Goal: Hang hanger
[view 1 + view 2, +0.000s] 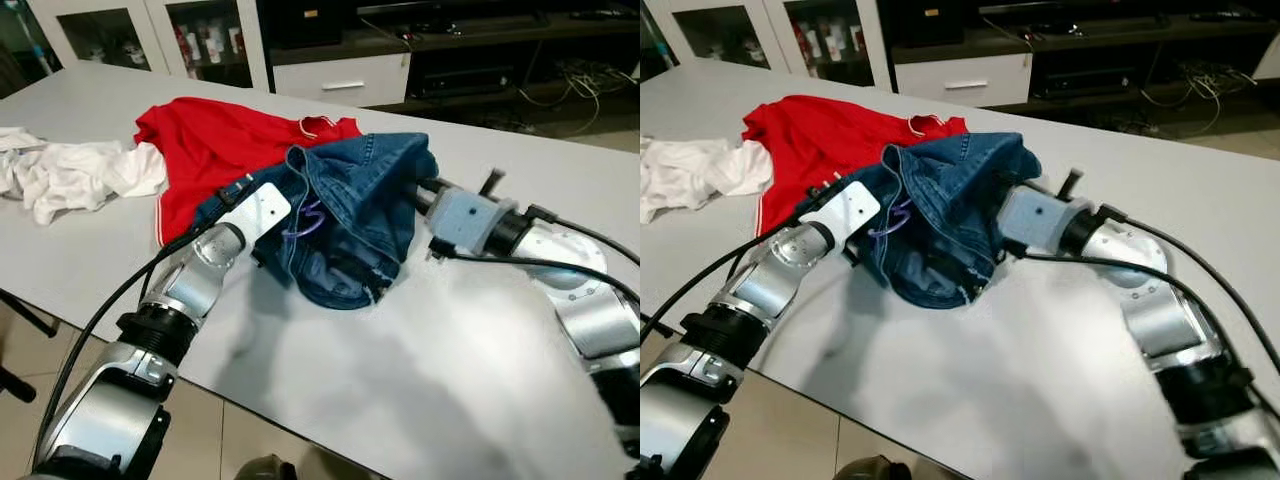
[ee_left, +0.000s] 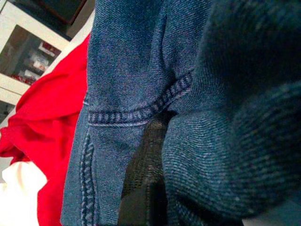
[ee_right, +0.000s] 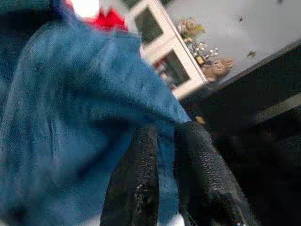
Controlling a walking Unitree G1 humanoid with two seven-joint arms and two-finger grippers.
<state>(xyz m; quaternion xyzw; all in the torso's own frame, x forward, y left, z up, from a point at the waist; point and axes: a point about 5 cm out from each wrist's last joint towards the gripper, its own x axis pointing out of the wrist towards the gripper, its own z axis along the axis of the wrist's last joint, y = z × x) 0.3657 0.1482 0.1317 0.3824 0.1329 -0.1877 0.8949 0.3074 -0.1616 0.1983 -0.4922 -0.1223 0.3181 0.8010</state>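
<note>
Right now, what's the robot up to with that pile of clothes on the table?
Both arms are working on the blue jeans, held up above the grey table. The right gripper pinches a fold of denim; the left gripper is buried in the cloth. A purple hanger peeks out of the jeans. A red shirt and white cloth lie beside.

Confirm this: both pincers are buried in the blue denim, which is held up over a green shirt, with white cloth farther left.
One thing is wrong: the shirt under the blue denim is red, not green, as the left eye view shows. The left pincer and right pincer are in the denim, and the white cloth lies farther left.
</note>
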